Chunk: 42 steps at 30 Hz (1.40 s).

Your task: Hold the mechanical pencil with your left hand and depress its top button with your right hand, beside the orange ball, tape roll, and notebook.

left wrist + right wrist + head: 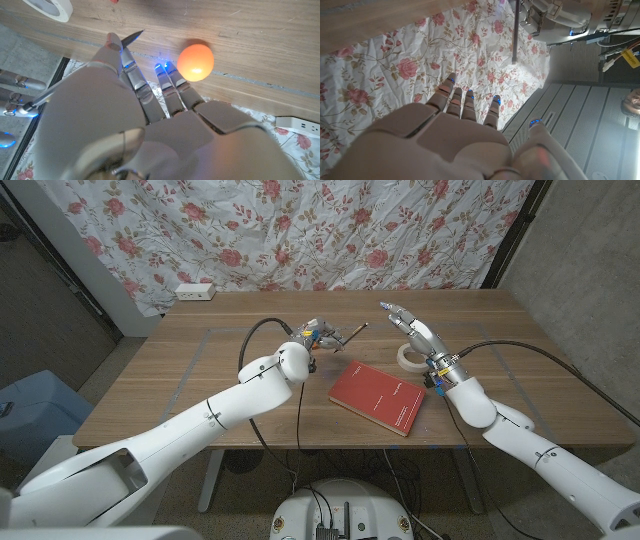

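Note:
My left hand (313, 337) is raised above the middle of the table and grips the mechanical pencil (352, 331), whose dark end sticks out to the right toward my right hand. The pencil's end (133, 36) shows past the fingers in the left wrist view. In the right wrist view the pencil (515, 35) is a thin dark rod held by my left hand (555, 12). My right hand (410, 326) hovers open a short way right of the pencil, fingers apart, holding nothing. The orange ball (196, 61) lies on the table just beyond my left hand.
A white tape roll (408, 358) lies under my right hand, and a red notebook (378, 396) lies in front of both hands. A white power strip (195, 292) sits at the table's far left edge. A flowered cloth (300, 230) hangs behind the table.

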Each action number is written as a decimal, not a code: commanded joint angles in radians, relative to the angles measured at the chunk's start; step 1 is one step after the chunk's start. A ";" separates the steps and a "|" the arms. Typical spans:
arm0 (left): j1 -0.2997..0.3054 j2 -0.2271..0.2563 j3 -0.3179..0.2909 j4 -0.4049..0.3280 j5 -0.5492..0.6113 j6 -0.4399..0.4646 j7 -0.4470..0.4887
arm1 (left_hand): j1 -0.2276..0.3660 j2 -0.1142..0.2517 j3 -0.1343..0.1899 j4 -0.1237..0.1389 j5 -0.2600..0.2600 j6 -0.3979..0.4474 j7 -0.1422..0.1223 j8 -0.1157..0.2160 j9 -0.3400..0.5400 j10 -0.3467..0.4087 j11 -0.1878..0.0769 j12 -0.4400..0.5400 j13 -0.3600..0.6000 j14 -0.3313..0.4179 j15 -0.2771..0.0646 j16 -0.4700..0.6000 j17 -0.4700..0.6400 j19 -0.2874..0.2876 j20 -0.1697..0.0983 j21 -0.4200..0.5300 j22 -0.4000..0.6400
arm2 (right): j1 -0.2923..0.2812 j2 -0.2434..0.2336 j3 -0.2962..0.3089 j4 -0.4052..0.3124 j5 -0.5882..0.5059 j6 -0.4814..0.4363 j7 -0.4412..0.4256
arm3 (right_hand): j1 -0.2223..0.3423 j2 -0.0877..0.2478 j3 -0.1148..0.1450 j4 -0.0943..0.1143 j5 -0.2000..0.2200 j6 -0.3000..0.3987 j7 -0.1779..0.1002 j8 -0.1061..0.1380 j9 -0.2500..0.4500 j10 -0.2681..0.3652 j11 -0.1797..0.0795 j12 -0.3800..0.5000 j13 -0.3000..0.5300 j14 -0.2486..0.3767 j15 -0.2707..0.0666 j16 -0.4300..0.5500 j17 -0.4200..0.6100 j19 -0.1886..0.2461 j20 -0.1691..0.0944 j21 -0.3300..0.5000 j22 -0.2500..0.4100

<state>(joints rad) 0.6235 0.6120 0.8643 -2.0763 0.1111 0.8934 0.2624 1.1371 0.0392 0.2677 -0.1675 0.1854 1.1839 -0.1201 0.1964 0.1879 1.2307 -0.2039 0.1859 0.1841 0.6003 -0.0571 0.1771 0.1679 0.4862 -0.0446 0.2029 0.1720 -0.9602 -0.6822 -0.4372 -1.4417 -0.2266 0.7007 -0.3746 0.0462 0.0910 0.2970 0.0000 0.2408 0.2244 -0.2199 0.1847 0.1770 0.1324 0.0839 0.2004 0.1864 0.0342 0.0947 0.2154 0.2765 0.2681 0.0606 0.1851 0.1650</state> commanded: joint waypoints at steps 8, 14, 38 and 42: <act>-0.099 0.104 0.097 -0.064 0.078 0.068 -0.165 | 0.004 0.010 -0.005 0.002 0.007 0.001 -0.004 0.005 0.004 0.015 -0.022 0.005 0.003 0.002 -0.159 0.001 0.000 -0.004 -0.087 -0.003 0.004 | -0.030 0.006 0.050 -0.006 0.152 -0.031 0.086 | 0.011 0.002 0.017 -0.006 0.002 -0.008 0.002 -0.002 -0.001 0.000 -0.009 0.001 0.001 -0.020 -0.025 -0.003 -0.004 0.000 -0.021 0.003 0.002; -0.128 0.126 0.113 -0.064 0.101 0.065 -0.217 | 0.004 0.010 -0.006 0.002 0.007 0.000 -0.004 0.005 0.004 0.013 -0.022 0.004 0.003 0.001 -0.160 0.001 0.000 -0.006 -0.087 -0.003 0.004 | -0.038 0.007 0.060 -0.024 0.232 -0.070 0.132 | 0.014 0.002 0.022 -0.010 0.002 -0.012 0.013 -0.003 -0.001 0.007 -0.031 0.001 0.000 -0.019 -0.057 -0.004 -0.010 0.005 -0.045 0.003 0.001; -0.231 0.177 0.183 0.005 0.365 -0.129 -0.500 | 0.005 0.012 -0.009 0.002 0.007 0.001 -0.010 0.005 0.003 0.010 -0.022 0.004 0.004 0.001 -0.162 0.001 0.000 -0.013 -0.089 -0.005 0.003 | -0.047 0.023 0.098 -0.034 0.353 -0.149 0.154 | 0.003 0.003 0.022 -0.003 0.000 -0.027 0.039 -0.003 -0.001 0.015 -0.025 0.000 -0.002 -0.005 -0.058 0.001 -0.015 0.005 -0.052 0.002 0.000; -0.228 0.174 0.177 0.017 0.412 -0.158 -0.538 | 0.005 0.012 -0.009 0.002 0.007 0.001 -0.012 0.005 0.003 0.010 -0.022 0.005 0.004 0.001 -0.162 0.001 0.000 -0.013 -0.089 -0.005 0.003 | -0.050 0.031 0.104 -0.029 0.367 -0.164 0.144 | 0.002 0.003 0.022 -0.002 -0.001 -0.028 0.043 -0.003 -0.001 0.016 -0.024 -0.001 -0.002 -0.005 -0.058 0.001 -0.016 0.005 -0.052 0.001 0.000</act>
<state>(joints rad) 0.4088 0.7789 1.0367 -2.0857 0.3596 0.8302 -0.1258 1.1398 0.0453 0.2604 -0.1659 0.1884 1.1825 -0.1290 0.1963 0.1881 1.2253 -0.2093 0.1859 0.1840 0.6003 -0.0571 0.1772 0.1679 0.4771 -0.0429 0.2029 0.1723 -1.0034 -0.6650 -0.3494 -1.4771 0.1001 0.5665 -0.2268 0.0516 0.0856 0.3180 -0.0066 0.2408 0.1979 -0.1857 0.1771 0.1721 0.1411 0.0567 0.2003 0.1812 0.0218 0.0357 0.2109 0.2600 0.2711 0.0141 0.1851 0.1629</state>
